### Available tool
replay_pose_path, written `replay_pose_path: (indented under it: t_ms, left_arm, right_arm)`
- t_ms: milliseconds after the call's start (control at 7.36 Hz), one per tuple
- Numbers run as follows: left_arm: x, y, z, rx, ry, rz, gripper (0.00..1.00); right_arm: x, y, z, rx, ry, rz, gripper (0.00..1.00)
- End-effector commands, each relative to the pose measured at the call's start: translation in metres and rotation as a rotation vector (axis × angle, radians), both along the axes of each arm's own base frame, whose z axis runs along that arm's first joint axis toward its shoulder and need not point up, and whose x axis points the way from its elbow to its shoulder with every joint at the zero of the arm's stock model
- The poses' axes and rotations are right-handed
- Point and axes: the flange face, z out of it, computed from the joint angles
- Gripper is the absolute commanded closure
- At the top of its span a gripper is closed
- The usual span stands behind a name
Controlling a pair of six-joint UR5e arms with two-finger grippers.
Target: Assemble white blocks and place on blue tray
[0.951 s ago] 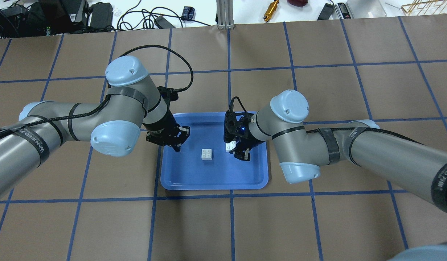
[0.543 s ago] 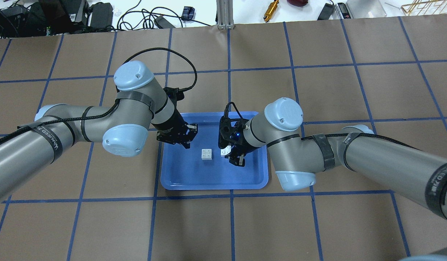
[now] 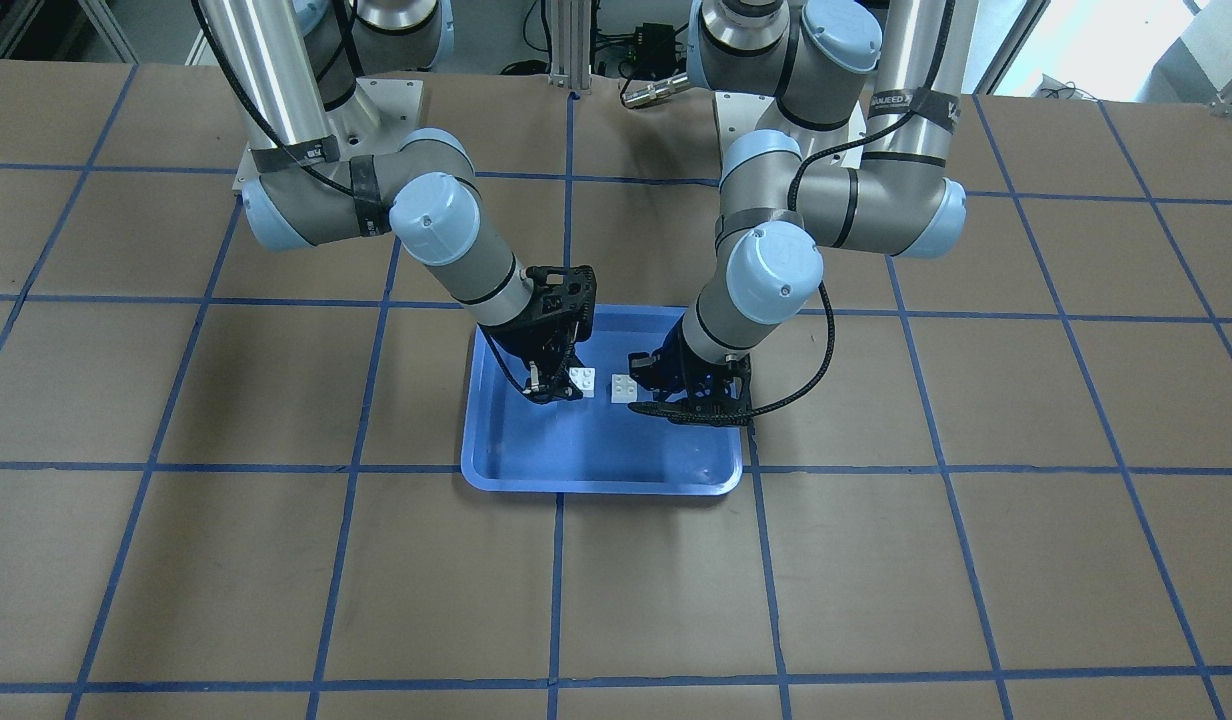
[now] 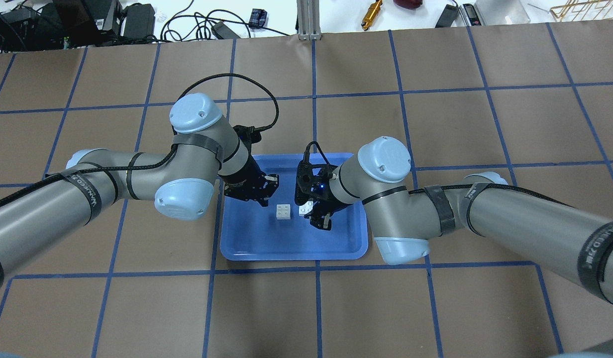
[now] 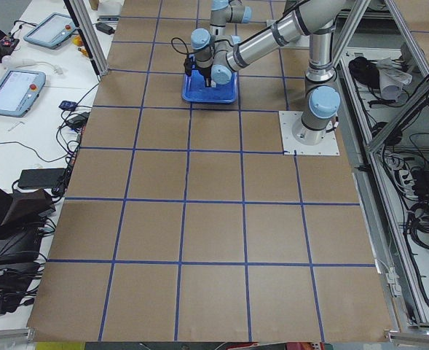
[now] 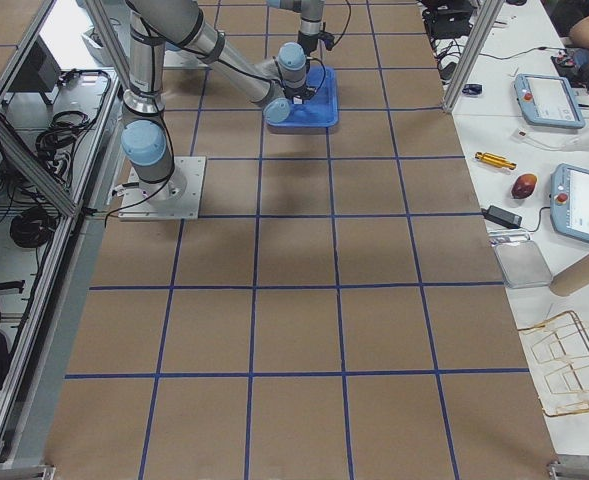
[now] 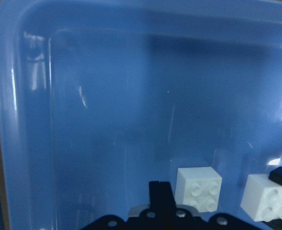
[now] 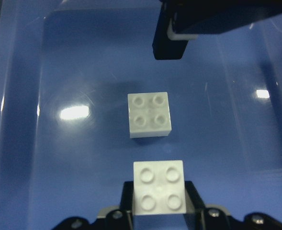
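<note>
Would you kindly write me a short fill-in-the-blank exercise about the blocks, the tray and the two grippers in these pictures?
1. The right gripper is shut on the held block, whose top shows ___ round studs.
2. The loose block rests on the ___ tray.
3. The left gripper hovers near the loose block, holding nothing, with its jaws ___.

Missing words: four; blue; shut.

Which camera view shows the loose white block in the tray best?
Right wrist-mounted: the loose block sits mid-frame, four studs clear. Left wrist shows it low in frame; overhead and front show it small; side views, too tiny to tell.
</note>
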Motion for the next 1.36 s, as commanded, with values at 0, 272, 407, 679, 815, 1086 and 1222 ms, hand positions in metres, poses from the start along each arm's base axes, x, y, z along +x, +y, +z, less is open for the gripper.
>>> replay_pose_path:
  t_ms: [0, 272, 407, 679, 815, 1086, 1222]
  left_arm:
    - [-0.002, -0.002, -0.007, -0.014, 0.003, -0.003, 1.0]
    - [-0.005, 0.0, -0.011, -0.008, 0.002, -0.009, 1.0]
    - [-0.013, 0.005, -0.011, -0.008, -0.001, -0.024, 1.0]
    - [-0.02, 0.01, -0.01, -0.004, -0.002, -0.028, 1.0]
    - [-0.021, 0.012, -0.009, -0.005, -0.002, -0.029, 1.0]
    - [-0.019, 0.018, -0.009, -0.003, -0.002, -0.032, 1.0]
    - [-0.019, 0.018, -0.01, -0.002, -0.003, -0.038, 1.0]
  right_arm:
    - [0.002, -0.004, -0.009, -0.019, -0.009, 0.001, 1.0]
    - [0.002, -0.005, -0.015, -0.019, -0.01, -0.002, 1.0]
    - [0.002, -0.005, -0.015, -0.019, -0.01, -0.002, 1.0]
    - [0.004, -0.003, -0.016, -0.013, -0.01, -0.001, 1.0]
    - [0.011, 0.002, -0.016, -0.012, -0.011, 0.014, 1.0]
    - [0.016, 0.007, -0.017, -0.004, -0.006, 0.025, 1.0]
    - [0.017, 0.008, -0.018, 0.002, -0.009, 0.019, 1.0]
